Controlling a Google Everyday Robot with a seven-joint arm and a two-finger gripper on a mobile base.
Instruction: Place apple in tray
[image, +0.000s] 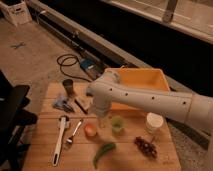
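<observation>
Reach step in hand, by my reading. Gripper (102, 119) is hanging low over the wooden table (45, 155), fingers standing apart and gripping nothing. Apple (90, 130) is sitting on the boards just left of it, untouched. Green cup (117, 124) is crowding in on the right. Tray (150, 76) is waiting at the far edge, behind the arm. Next move is calling for a shift left onto the apple without knocking the cup. Table is also carrying a spoon (75, 134) and grapes (146, 146). Concrete floor (30, 65) beyond, with a cable (67, 61) lying coiled.
</observation>
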